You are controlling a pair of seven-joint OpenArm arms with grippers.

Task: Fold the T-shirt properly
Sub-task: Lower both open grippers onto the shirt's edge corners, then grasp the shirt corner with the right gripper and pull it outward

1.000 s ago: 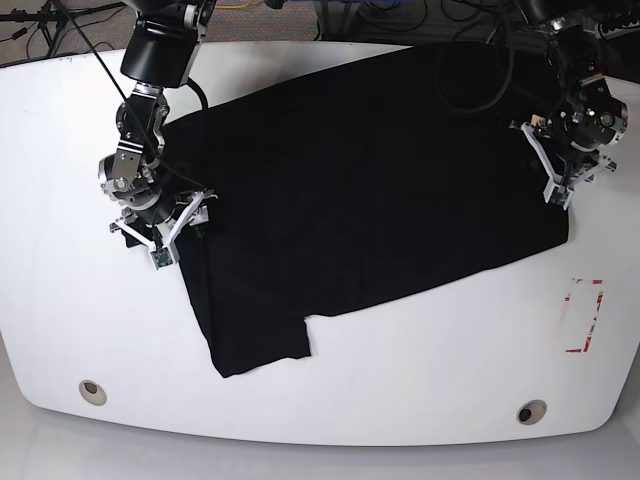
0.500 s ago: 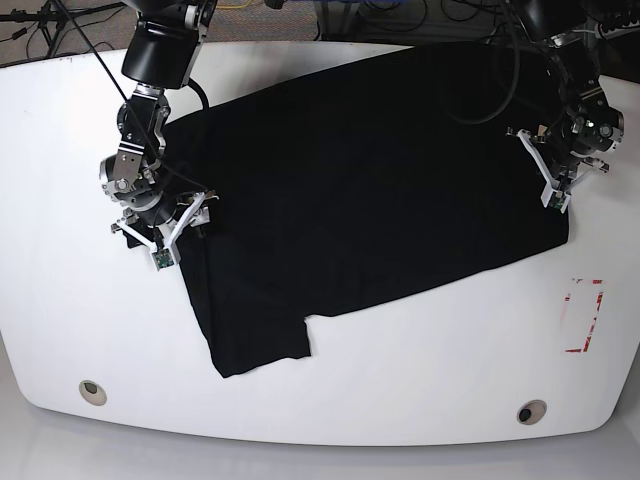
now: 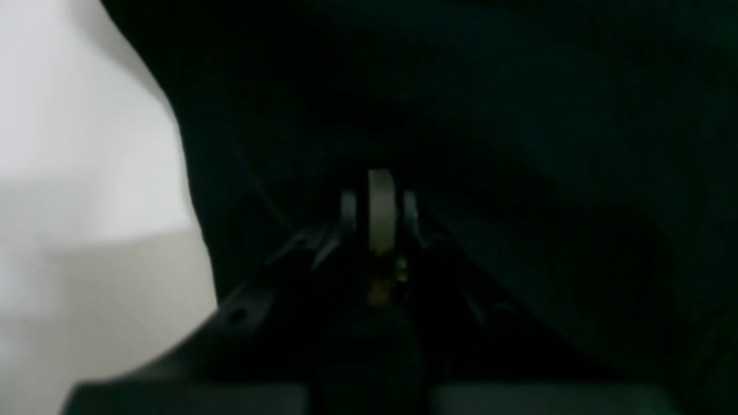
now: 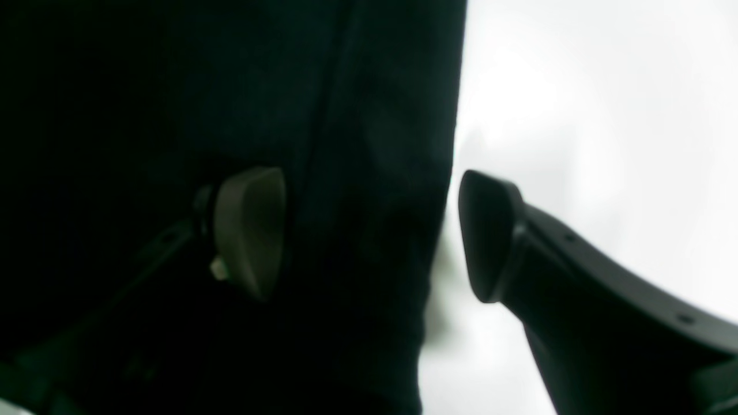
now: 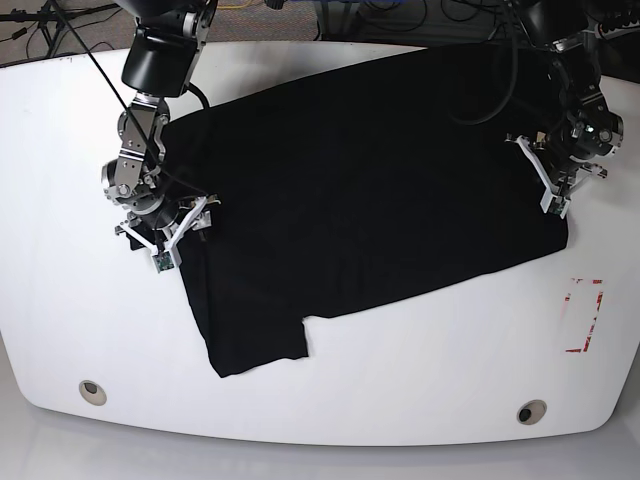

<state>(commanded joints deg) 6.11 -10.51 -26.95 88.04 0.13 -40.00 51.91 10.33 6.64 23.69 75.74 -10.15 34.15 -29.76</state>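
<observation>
the t-shirt (image 5: pixel 360 180) is a broad sheet of matte black cloth spread nearly flat across the middle of the smooth white table (image 5: pixel 420 390), its bottom edge stepped, with a squarish flap jutting toward the near left. the cloth looks soft and almost featureless, with only faint folds in the wrist views. the right gripper (image 4: pixel 369 233) sits at the shirt's left edge with its jaws apart, one rounded pad over the fabric and the other over bare table. the left gripper (image 5: pixel 556 180) is at the shirt's right edge, its jaws closed together in the left wrist view, surrounded by dark cloth. a red-outlined rectangle (image 5: pixel 584 316) marks the table near the right rim.
</observation>
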